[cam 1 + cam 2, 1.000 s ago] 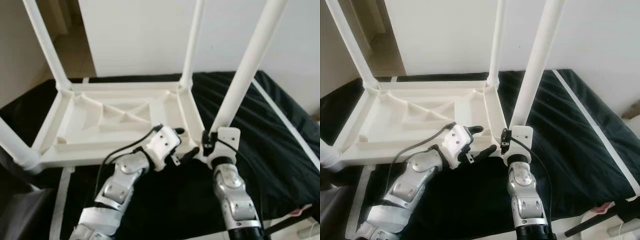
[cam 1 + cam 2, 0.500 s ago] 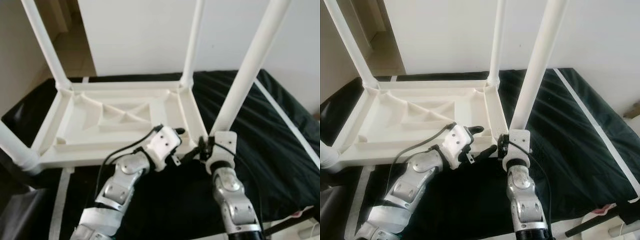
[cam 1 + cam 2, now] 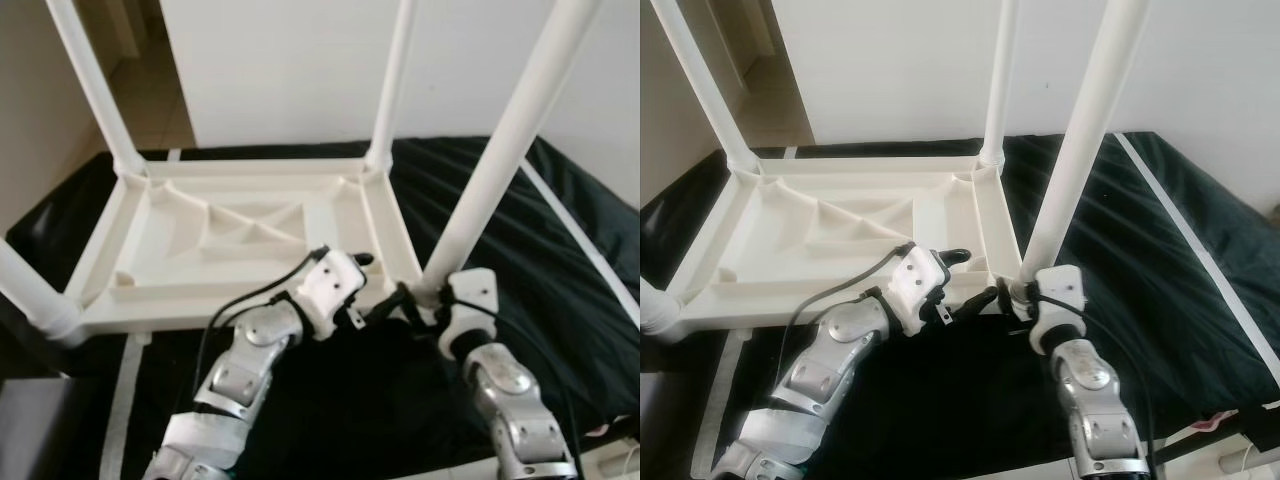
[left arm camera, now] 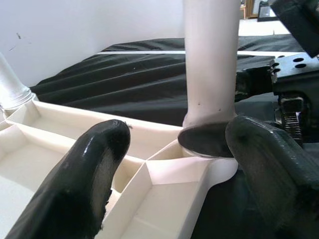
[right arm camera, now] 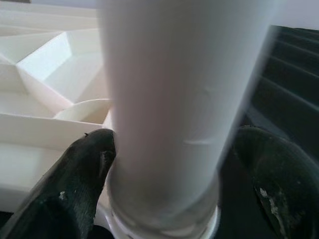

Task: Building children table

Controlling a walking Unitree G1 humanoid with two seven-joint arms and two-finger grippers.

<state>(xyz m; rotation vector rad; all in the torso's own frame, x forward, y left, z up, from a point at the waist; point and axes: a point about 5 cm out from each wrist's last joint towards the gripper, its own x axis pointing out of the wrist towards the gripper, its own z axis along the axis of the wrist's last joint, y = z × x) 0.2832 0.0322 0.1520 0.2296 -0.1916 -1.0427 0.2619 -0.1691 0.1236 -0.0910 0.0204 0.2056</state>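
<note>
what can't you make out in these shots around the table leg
- Leg top: cut off by the eye views' upper edge.
- Right end effector grip: right wrist view, leg blurs and hides whether both fingers touch.
- Leg socket seating: left wrist view, right gripper's black finger in front of the base.
</note>
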